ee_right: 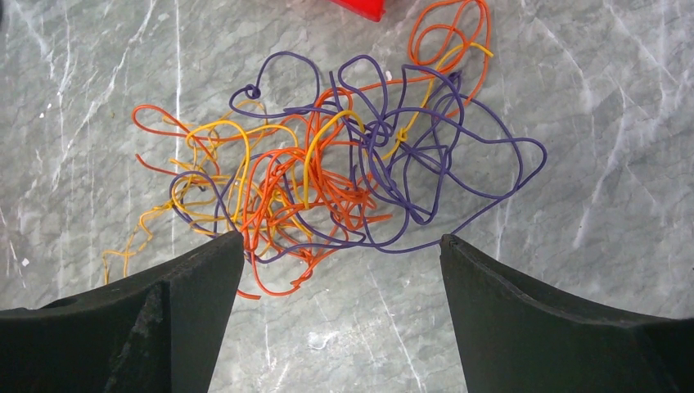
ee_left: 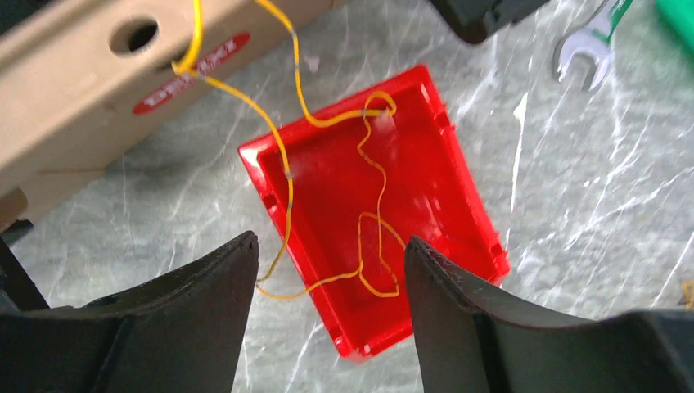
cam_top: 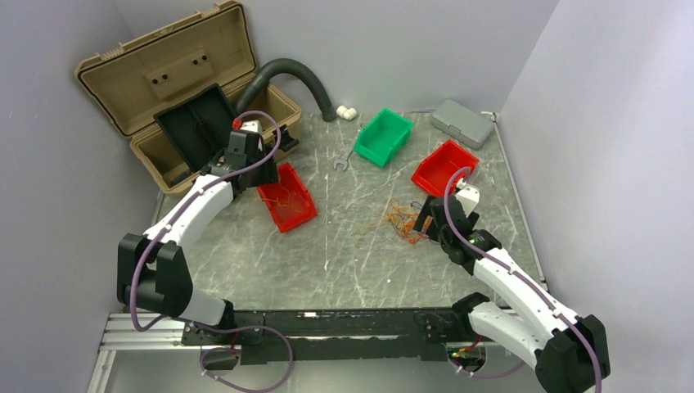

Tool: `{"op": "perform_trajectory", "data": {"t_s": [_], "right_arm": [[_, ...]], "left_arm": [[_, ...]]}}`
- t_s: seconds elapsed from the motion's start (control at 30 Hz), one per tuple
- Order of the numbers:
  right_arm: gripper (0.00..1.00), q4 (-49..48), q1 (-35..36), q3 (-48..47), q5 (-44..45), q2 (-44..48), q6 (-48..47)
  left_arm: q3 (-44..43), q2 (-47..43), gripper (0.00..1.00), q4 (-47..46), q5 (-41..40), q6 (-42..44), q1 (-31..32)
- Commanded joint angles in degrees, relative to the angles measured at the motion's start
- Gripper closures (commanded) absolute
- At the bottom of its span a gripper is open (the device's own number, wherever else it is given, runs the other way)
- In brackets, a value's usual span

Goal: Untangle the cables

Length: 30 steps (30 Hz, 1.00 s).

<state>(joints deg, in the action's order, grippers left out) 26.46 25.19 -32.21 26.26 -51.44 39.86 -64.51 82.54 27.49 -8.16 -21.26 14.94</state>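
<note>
The cables are a loose tangle (ee_right: 327, 180) of thin orange, yellow, red and purple wires on the marble table, also seen in the top view (cam_top: 403, 221). My right gripper (ee_right: 342, 241) is open and empty, hovering just at the near edge of the tangle (cam_top: 427, 217). One yellow wire (ee_left: 380, 176) lies curled in a red bin (ee_left: 442, 180), draping over its rim toward the toolbox. My left gripper (ee_left: 331, 246) is open and empty above this bin's far end.
An open tan toolbox (cam_top: 164, 90) with a black tray stands at the back left, a dark corrugated hose (cam_top: 286, 70) behind it. A green bin (cam_top: 383, 137), a second red bin (cam_top: 442, 168), a grey case (cam_top: 462, 123) and a wrench (cam_top: 344, 164) lie at the back.
</note>
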Motion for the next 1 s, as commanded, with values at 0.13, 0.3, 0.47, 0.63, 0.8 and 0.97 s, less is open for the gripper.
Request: {"op": "perform_trajectory", "data": {"t_s": [0.13, 0.3, 0.47, 0.63, 0.8, 0.97], "right_arm": [[0.09, -1.13, -0.22, -1.46, -0.88, 1.27, -1.87], [0.09, -1.39, -0.26, -1.02, -0.45, 1.54, -2.18], [0.09, -1.86, -0.26, -0.69, -0.18, 1.62, -2.06], [0.10, -2.37, -0.23, -1.10, -0.74, 1.02, -2.57], [0.10, -3.05, -0.23, -1.11, -1.00, 0.31, -2.93], [0.11, -3.62, -0.27, -1.68, -1.39, -1.27, -3.85]], "left_arm": [[-5.28, 4.20, 0.40, -8.61, -6.08, -0.41, -0.26], [-8.59, 7.84, 0.47, -7.18, -8.32, 0.09, -0.42], [-9.09, 9.99, 0.53, -7.57, -9.78, 0.27, -0.62], [-7.96, 10.69, 0.70, -10.98, -9.17, 1.74, -0.71], [-4.51, 8.95, 1.00, -15.23, -5.70, 2.66, -0.43], [4.67, 3.68, 1.00, -22.96, -4.88, 0.24, 1.15]]}}
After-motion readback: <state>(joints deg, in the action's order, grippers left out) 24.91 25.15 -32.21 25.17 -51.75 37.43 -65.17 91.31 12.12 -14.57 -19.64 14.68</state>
